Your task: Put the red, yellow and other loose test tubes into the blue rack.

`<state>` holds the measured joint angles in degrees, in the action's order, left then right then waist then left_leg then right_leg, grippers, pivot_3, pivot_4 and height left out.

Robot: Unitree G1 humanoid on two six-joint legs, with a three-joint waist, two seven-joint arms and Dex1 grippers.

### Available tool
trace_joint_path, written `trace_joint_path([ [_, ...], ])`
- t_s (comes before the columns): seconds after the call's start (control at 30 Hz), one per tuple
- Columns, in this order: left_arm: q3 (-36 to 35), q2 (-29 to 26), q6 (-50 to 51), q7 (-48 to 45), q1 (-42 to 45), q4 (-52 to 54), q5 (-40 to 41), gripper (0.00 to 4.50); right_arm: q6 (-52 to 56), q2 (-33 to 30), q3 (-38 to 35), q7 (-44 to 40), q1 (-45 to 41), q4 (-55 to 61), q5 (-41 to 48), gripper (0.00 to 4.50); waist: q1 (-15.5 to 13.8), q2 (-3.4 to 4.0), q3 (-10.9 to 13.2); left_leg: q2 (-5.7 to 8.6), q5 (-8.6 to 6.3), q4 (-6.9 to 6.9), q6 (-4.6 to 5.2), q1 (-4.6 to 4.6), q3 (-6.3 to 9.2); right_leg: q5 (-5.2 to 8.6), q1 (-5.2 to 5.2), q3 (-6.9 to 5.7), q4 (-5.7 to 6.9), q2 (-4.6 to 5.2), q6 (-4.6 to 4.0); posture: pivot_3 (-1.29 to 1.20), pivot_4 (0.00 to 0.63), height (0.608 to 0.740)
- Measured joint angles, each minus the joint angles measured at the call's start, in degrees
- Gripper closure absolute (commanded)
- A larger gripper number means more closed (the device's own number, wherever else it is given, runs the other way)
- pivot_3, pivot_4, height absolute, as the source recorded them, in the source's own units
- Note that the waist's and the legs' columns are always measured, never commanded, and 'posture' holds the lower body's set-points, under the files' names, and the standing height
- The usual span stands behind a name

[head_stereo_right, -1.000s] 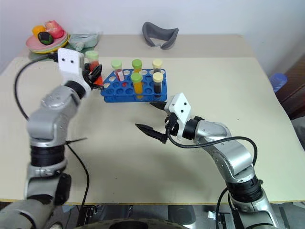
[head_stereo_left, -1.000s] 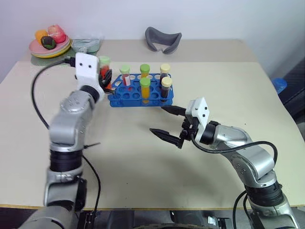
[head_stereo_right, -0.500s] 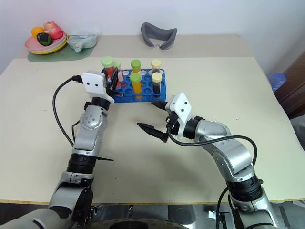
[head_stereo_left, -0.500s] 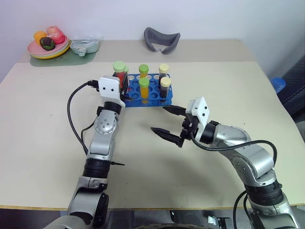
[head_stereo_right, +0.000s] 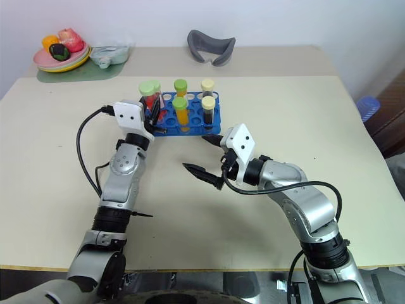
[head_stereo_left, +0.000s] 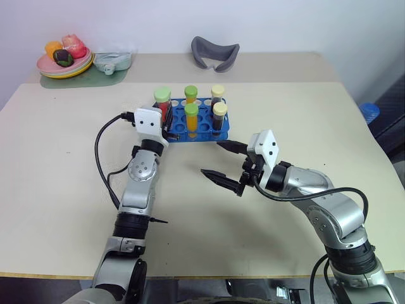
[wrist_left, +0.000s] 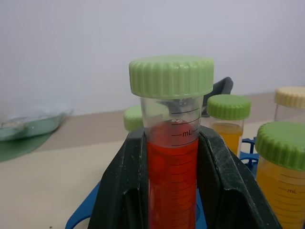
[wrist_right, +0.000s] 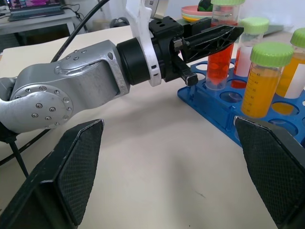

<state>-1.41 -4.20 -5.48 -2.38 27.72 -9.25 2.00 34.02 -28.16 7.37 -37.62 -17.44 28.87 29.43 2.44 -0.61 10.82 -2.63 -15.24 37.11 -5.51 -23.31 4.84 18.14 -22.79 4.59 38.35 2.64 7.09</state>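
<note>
Where black fingers clamp it, red tube's tip hidden.

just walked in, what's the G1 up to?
Racking test tubes. The left gripper is shut on a red tube with a pale green cap, holding it upright at the near-left corner of the blue rack, its tip at or in a hole. Other capped tubes already stand in the rack. The right gripper hangs open over the table beside the rack, holding nothing.
</note>
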Motion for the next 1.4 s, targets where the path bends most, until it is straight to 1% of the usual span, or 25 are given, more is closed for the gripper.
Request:
trace_joint_path([
  [0.77,0.5,0.4,2.3,1.5,-1.0,2.6,-1.6,3.76,0.0,0.1,0.1,-0.6,0.0,0.0,-0.1,0.0,0.0,0.03,0.0,0.0,0.0,-0.01,0.0,0.02,0.0,0.0,0.02,0.0,-0.01,0.0,0.0,0.0,0.15,0.74],
  [1.4,0.4,0.9,4.0,1.4,-1.1,3.6,-1.3,3.76,-0.7,0.8,0.2,-0.8,0.0,0.0,-1.2,0.0,0.0,0.04,0.0,0.0,0.0,-0.01,0.0,0.03,0.0,0.0,0.03,0.0,-0.02,0.0,0.0,0.0,0.15,0.74],
])
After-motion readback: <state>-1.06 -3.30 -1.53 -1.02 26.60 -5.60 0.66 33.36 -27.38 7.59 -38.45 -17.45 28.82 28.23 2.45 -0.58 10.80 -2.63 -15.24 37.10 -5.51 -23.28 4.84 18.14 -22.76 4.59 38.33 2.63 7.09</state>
